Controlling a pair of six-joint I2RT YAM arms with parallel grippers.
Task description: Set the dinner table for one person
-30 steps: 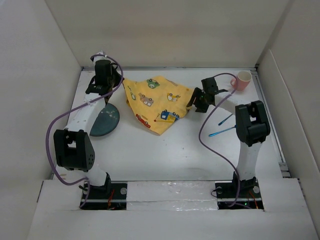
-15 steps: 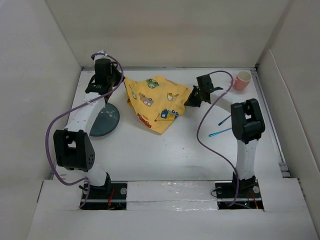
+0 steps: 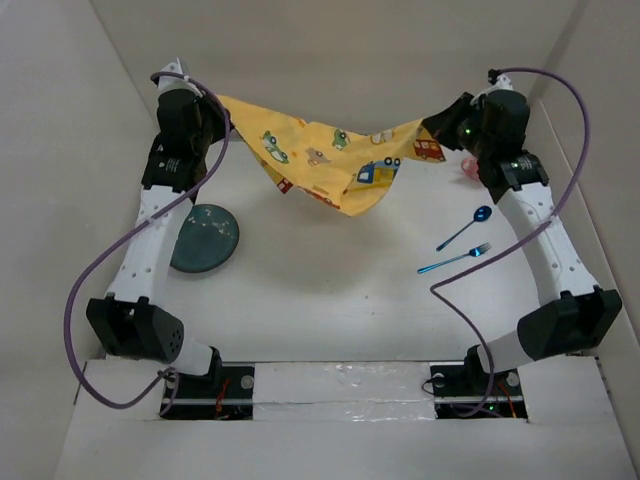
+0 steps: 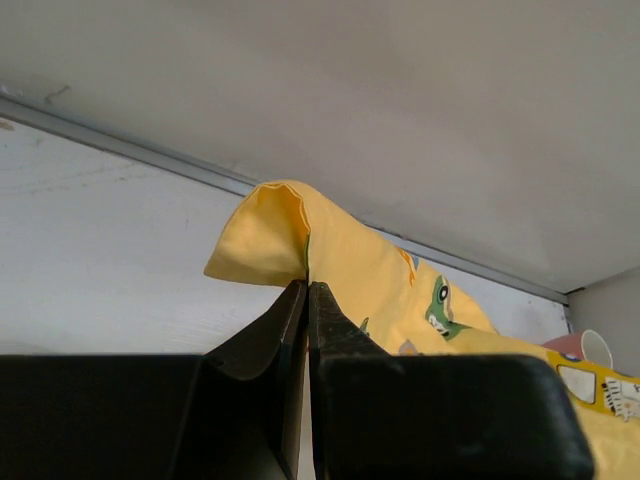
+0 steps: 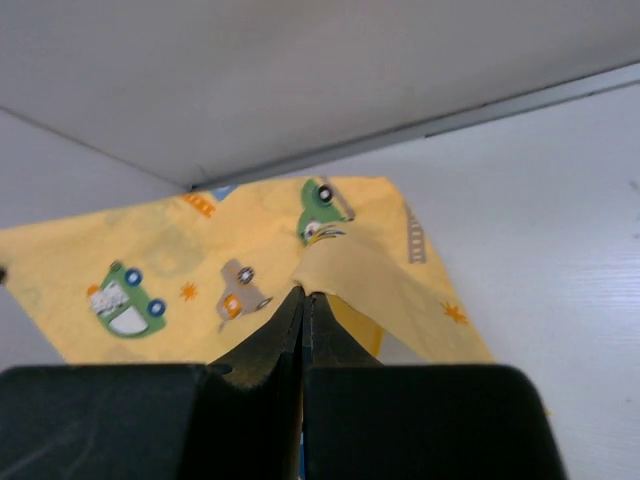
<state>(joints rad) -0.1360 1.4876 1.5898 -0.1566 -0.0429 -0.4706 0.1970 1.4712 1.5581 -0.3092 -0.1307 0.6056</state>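
A yellow car-patterned cloth mat (image 3: pixel 330 150) hangs stretched in the air above the far half of the white dinner table (image 3: pixel 320 300). My left gripper (image 3: pixel 215 108) is shut on the mat's left corner (image 4: pixel 270 235), and my right gripper (image 3: pixel 432 128) is shut on its right corner (image 5: pixel 345 270). The cloth sags in the middle between the two raised arms. A dark teal plate (image 3: pixel 204 237) lies on the table at the left. A blue spoon (image 3: pixel 466 227) and a blue fork (image 3: pixel 455 260) lie at the right. A pink cup (image 3: pixel 468 165) is mostly hidden behind my right arm; its rim (image 4: pixel 592 348) shows in the left wrist view.
Beige walls close in the table at the back and on both sides. Purple cables loop from both arms. The arm bases sit at the near edge.
My right gripper shut on the mat's right corner. Both arms then rose and spread apart, lifting the mat off the table and stretching it between them.
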